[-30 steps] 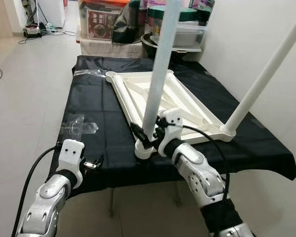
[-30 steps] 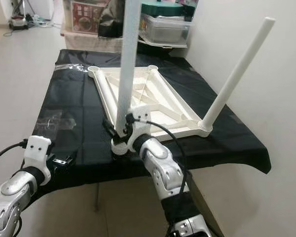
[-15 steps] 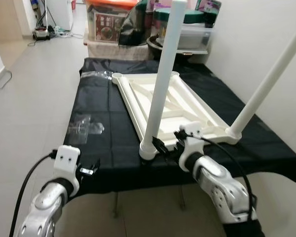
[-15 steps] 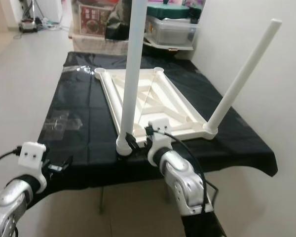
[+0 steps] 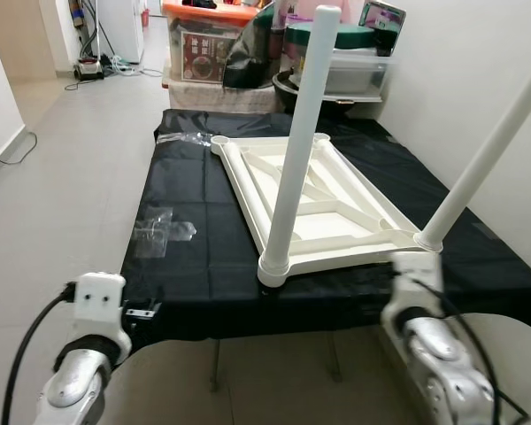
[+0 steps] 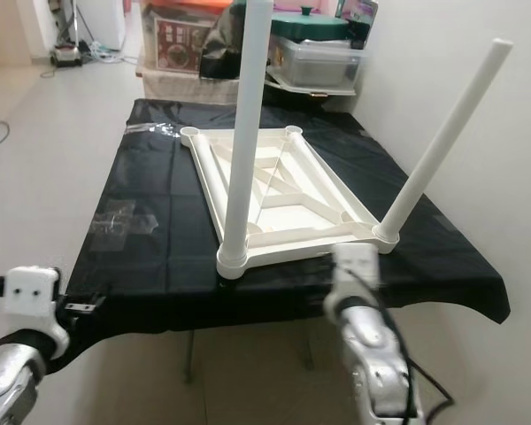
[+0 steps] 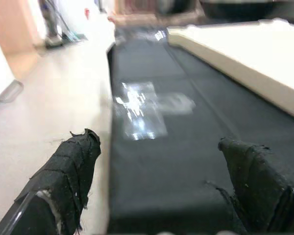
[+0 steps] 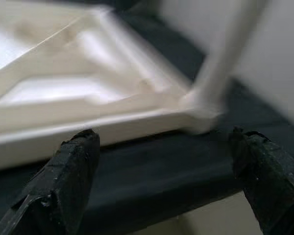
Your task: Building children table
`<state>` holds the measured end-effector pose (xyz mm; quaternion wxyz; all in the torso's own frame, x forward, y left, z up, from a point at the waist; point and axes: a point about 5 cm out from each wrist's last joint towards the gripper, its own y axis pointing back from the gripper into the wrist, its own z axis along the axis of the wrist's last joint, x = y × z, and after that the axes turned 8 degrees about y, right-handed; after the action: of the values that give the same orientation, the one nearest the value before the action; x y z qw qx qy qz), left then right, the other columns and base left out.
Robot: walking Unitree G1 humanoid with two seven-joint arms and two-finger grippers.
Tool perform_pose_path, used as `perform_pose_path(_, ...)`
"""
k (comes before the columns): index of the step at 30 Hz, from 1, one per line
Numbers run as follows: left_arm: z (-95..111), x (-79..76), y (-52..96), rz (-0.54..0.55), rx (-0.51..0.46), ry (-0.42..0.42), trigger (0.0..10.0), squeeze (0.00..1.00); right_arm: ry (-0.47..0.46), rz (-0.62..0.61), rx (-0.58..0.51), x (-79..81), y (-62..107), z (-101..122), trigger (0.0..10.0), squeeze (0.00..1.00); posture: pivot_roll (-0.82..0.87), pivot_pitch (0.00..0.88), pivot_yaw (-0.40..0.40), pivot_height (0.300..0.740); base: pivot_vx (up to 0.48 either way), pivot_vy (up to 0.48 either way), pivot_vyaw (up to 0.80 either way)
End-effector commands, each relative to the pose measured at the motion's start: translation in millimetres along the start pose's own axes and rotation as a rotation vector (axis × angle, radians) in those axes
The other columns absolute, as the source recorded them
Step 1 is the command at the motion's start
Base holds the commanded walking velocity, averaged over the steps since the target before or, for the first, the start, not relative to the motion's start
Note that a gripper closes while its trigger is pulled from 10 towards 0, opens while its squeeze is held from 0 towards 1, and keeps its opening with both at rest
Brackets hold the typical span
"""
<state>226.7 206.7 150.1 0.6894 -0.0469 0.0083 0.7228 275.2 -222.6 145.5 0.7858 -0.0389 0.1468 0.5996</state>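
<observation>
I have the white children's table top (image 5: 314, 190) lying upside down on the black-covered work table (image 5: 195, 257), with two of its legs fitted: the near-left leg (image 5: 294, 150) stands upright in its corner socket at about 6 o'clock of the frame, and the near-right leg (image 6: 442, 142) leans out toward 2 o'clock from its socket. The two far corner sockets (image 6: 189, 133) look empty, so I judge the job roughly half done, with two legs left to fit; I see no spare legs on the cloth. Clear tape is stuck to the cloth at 9 o'clock of the frame. My right gripper (image 8: 166, 161) hangs off the near edge, fingers spread and holding nothing, aimed at the near-right socket, which its wrist view shows close up but blurred. My left gripper (image 7: 161, 166) is also spread and empty, low at the near-left corner; its wrist view shows the tape's glare and the frame's long side rail, detail the head views give less plainly.
</observation>
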Motion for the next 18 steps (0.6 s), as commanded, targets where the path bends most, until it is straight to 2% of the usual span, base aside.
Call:
perform_pose_path(1,4.5,-2.4,1.1,-0.003,-0.034,0.028,10.0,0.0,-0.001,-0.011,-0.03,0.1,-1.0,5.3,10.0,0.0,0.09,0.0,-0.112,0.74,0.0,0.0,0.0)
perform_pose_path(2,6.3,-3.1,1.0,-0.009,-0.046,0.036,10.0,0.0,0.005,0.01,-0.05,3.3,-1.5,9.6,10.0,0.0,0.09,0.0,-0.112,0.74,0.0,0.0,0.8)
perform_pose_path(4,9.3,-4.1,1.1,-0.014,-0.065,0.039,10.0,0.0,-0.057,0.026,-0.069,8.2,-1.1,14.5,10.0,0.0,0.09,0.0,-0.111,0.74,0.3,0.0,0.8)
perform_pose_path(7,10.5,-5.2,1.3,-0.014,-0.066,0.042,10.0,0.0,-0.059,0.039,-0.071,12.1,-1.1,16.1,10.0,0.0,0.09,0.0,-0.11,0.74,0.37,0.0,0.7)
perform_pose_path(10,11.5,-8.7,1.4,-0.024,-0.064,0.046,10.0,0.0,-0.082,0.053,-0.064,18.4,-3.0,17.2,10.0,0.0,0.1,0.0,-0.111,0.74,0.405,0.0,0.0)
perform_pose_path(14,11.5,-8.7,1.4,-0.024,-0.064,0.046,10.0,0.0,-0.082,0.053,-0.064,18.4,-3.0,17.2,10.0,0.0,0.1,0.0,-0.111,0.74,0.405,0.0,0.0)
perform_pose_path(18,10.5,-11.9,1.1,-0.062,-0.046,0.032,10.0,0.0,-0.086,-0.005,-0.058,21.3,-10.6,16.3,10.0,0.0,0.1,0.0,-0.107,0.74,0.383,0.0,0.0)
